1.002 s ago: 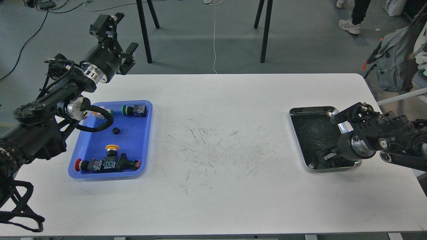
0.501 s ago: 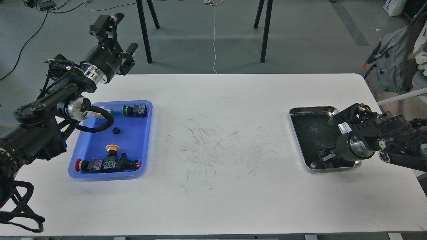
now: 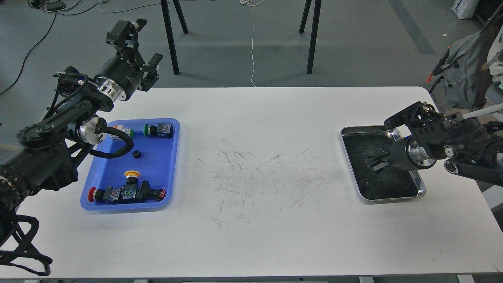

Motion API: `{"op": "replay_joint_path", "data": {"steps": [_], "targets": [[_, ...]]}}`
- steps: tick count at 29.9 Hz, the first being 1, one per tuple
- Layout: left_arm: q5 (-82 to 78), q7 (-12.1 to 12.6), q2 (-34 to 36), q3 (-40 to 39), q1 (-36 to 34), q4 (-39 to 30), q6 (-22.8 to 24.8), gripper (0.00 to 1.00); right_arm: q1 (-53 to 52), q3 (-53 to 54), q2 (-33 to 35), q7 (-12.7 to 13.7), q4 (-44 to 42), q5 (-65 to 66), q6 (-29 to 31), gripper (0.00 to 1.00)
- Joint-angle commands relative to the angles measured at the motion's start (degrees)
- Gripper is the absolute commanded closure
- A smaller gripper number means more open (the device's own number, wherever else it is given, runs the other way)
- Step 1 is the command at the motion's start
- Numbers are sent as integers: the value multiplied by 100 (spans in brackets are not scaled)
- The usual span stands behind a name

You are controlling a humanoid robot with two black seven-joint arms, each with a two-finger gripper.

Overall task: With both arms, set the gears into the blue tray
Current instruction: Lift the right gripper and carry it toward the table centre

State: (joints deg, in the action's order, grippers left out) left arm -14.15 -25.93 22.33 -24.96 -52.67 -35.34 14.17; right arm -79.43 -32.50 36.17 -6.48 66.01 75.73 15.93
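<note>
Lifting right hand out of steel tray, left parked.
White tabletop (image 3: pixel 251 236) carries blue tray (image 3: pixel 167 200) left, steel tray (image 3: pixel 347 133) right. Right arm (image 3: pixel 463 145) has risen from the steel tray's near end to above its middle; right hand (image 3: pixel 377 164) looks narrow, but too dark and small to tell if pressed together or pinching a gear. Left hand (image 3: pixel 139 51) spread, empty, beyond blue tray's far edge, barely moved. One gear (image 3: pixel 136 153) lies mid blue tray among push-buttons (image 3: pixel 125 192). Likely a pickup just attempted; carry across comes next if a gear is held.
</note>
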Motion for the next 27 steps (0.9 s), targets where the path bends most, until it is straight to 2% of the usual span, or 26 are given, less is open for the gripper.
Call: {"op": "replay_joint_path", "data": {"steps": [1, 3, 7, 13, 20, 23, 27], "targets": [[9, 0, 8, 0, 38, 1, 6, 0, -38, 427, -5, -20, 0, -32, -344, 99], [0, 0, 17, 0, 55, 1, 6, 0, -29, 621, -66, -20, 9, -32, -616, 99], [0, -9, 113, 0, 108, -43, -2, 0, 67, 885, -294, -327, 88, -120, -1512, 99], [9, -9, 333, 0, 134, -70, 15, 0, 436, 1079, -971, -363, 9, -129, -2427, 99], [0, -9, 456, 0, 152, -79, 24, 0, 638, 1070, -1963, -415, -412, -76, -2990, 99], [0, -9, 465, 0, 170, -79, 24, 0, 858, 1070, -2359, -547, -711, -50, -3070, 99], [0, -9, 482, -9, 170, -79, 24, 0, 1051, 1061, -2931, -582, -1036, -41, -3096, 99]]}}
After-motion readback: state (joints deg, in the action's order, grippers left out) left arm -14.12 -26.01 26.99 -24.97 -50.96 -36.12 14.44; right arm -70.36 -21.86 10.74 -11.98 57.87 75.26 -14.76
